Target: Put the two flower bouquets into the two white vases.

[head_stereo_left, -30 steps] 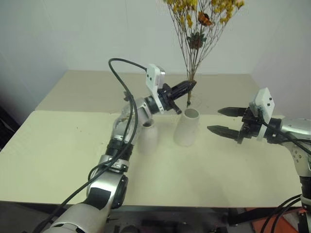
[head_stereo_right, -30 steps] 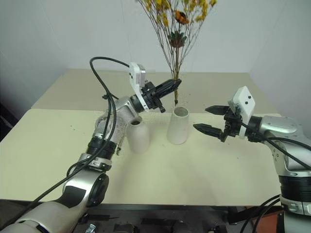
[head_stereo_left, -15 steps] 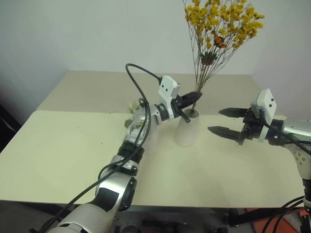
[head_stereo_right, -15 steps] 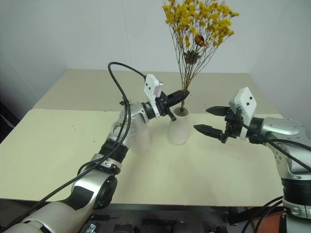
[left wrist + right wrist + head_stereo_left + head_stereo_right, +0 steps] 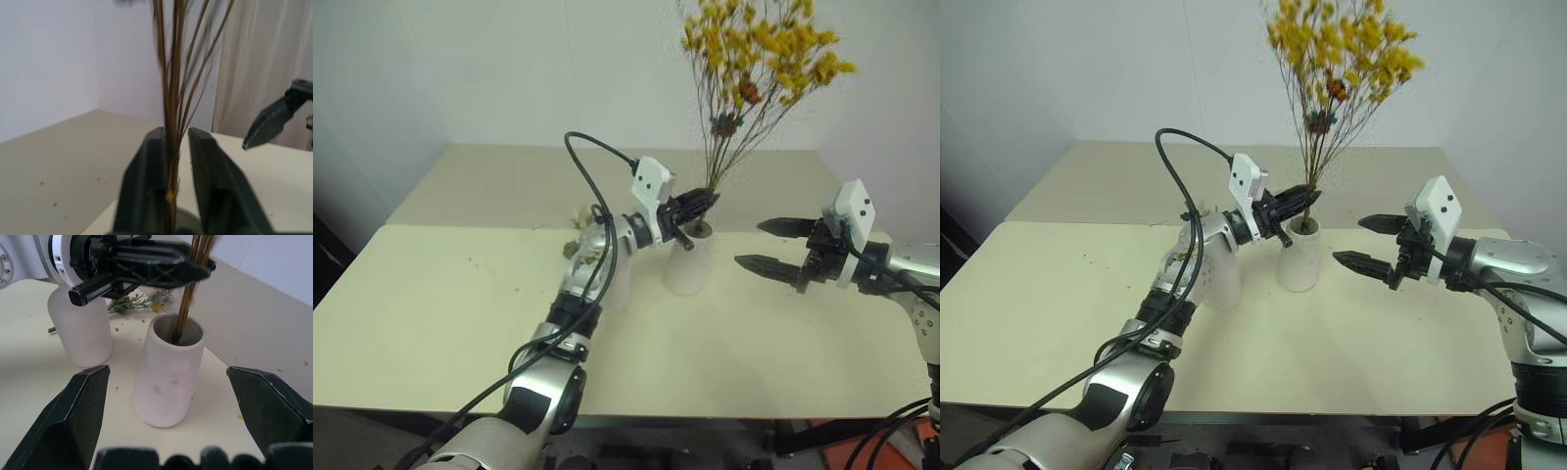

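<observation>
The bushy yellow-orange bouquet (image 5: 759,49) stands upright with its stems (image 5: 187,303) down inside the taller tapered white vase (image 5: 688,264). My left gripper (image 5: 176,132) sits just above the vase's mouth. Its fingers (image 5: 146,171) are slightly apart around the stems, with a gap showing on one side, so it is open. The shorter rounded vase (image 5: 80,333) stands to the left of the tall one, partly behind my left arm. The grey-green sprig bouquet (image 5: 139,303) lies on the table behind it. My right gripper (image 5: 1347,240) hovers open to the right of the tall vase, holding nothing.
Small petal crumbs (image 5: 470,260) dot the beige table (image 5: 431,323). A second table surface (image 5: 489,176) lies behind, against the white wall. A black cable (image 5: 592,147) loops above my left arm.
The yellow bouquet came down and its stems went into the tall vase. My left gripper's fingers, shut on the stems before, now stand slightly apart. The right gripper stayed put.
</observation>
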Tool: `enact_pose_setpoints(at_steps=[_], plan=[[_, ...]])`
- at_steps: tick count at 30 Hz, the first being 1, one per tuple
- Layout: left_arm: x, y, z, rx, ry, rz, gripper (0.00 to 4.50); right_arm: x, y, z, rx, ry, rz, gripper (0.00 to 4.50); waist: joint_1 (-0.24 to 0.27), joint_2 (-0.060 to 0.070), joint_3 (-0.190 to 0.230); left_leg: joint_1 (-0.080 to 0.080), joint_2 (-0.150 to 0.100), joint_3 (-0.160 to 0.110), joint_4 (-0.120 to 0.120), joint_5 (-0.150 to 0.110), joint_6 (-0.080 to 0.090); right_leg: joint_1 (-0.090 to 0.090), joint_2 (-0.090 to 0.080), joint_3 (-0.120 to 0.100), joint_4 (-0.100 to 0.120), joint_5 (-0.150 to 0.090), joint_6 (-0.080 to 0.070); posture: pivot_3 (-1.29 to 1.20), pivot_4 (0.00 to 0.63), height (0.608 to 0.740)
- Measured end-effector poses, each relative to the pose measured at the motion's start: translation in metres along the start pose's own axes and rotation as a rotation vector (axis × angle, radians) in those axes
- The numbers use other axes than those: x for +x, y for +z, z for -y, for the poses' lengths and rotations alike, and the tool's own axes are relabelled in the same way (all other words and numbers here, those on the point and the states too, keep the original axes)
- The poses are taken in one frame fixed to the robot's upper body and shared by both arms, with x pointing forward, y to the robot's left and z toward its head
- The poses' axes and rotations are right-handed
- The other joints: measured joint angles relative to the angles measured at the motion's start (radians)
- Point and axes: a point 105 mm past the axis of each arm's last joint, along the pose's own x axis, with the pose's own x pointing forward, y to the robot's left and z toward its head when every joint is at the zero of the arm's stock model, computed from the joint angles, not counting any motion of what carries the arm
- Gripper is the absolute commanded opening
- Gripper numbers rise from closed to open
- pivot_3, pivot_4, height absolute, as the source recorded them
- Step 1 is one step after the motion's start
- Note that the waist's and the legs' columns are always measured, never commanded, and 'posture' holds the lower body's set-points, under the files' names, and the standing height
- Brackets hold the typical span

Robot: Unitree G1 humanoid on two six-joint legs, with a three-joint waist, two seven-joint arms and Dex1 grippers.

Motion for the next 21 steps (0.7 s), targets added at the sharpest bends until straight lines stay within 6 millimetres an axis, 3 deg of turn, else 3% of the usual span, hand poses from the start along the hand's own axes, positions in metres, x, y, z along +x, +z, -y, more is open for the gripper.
enact_pose_setpoints(at_steps=[8, 9, 16, 21], plan=[[-0.001, -0.003, -0.001, -0.022, 0.018, -0.042, 4.34, 0.003, 0.001, 0.002, 0.007, 0.003, 0.003, 4.5, -0.001, 0.0, 0.0, -0.001, 0.0, 0.0, 0.0, 0.0, 0.0, -0.001, 0.0, 0.0, 0.0, 0.0, 0.0, 0.0, 0.15, 0.74], [-0.001, -0.003, -0.001, -0.026, 0.021, -0.047, 4.48, 0.003, 0.0, 0.002, 0.008, 0.006, 0.001, 4.5, -0.001, 0.0, 0.0, -0.001, 0.0, 0.0, 0.0, 0.0, 0.0, -0.001, 0.0, 0.0, 0.0, 0.0, 0.0, 0.0, 0.15, 0.74], [-0.004, 0.0, -0.009, -0.037, 0.062, -0.055, 4.48, 0.007, 0.001, 0.003, 0.009, 0.02, 0.009, 4.5, 0.001, 0.0, 0.0, -0.001, 0.0, 0.0, 0.0, 0.0, 0.0, -0.001, 0.0, 0.0, 0.0, 0.0, 0.0, 0.0, 0.15, 0.74], [0.002, 0.019, -0.011, -0.044, 0.079, -0.031, 4.48, 0.01, 0.004, 0.004, -0.002, 0.024, 0.024, 4.5, 0.0, 0.0, 0.0, -0.002, 0.0, 0.0, 0.0, 0.0, 0.0, -0.002, 0.0, 0.0, 0.0, 0.0, 0.0, 0.0, 0.15, 0.74]])
